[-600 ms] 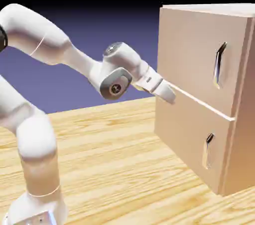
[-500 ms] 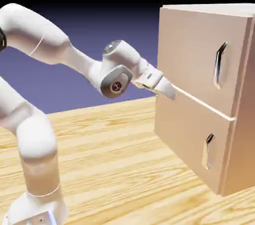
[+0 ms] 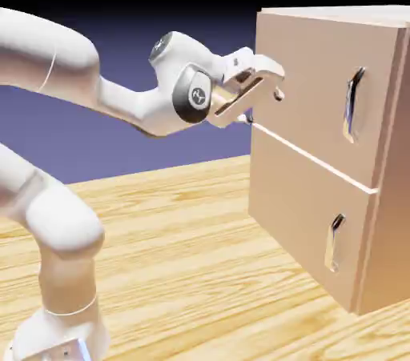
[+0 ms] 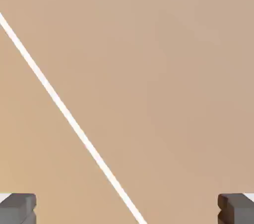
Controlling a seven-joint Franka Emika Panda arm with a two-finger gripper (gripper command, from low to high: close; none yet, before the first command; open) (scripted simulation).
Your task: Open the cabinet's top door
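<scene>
Tan wood fills the hand view, crossed by the pale gap between doors. The cabinet (image 3: 320, 151) occupies the right of the exterior view; the top door (image 3: 312, 87), shut, fills its upper part. The gripper (image 3: 268, 83), jaws fully spread and empty, sits near the door's left edge. The handle (image 3: 353, 103) lies well to the right. Recommended: translate across, straddle the handle, then close.

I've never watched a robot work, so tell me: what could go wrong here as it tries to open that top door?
The open gripper sits near the top door's left edge, well short of its silver handle, so it may bump bare wood. The hand view shows only panels and the pale seam between the doors, no handle; it could drift toward the wrong door.
</scene>
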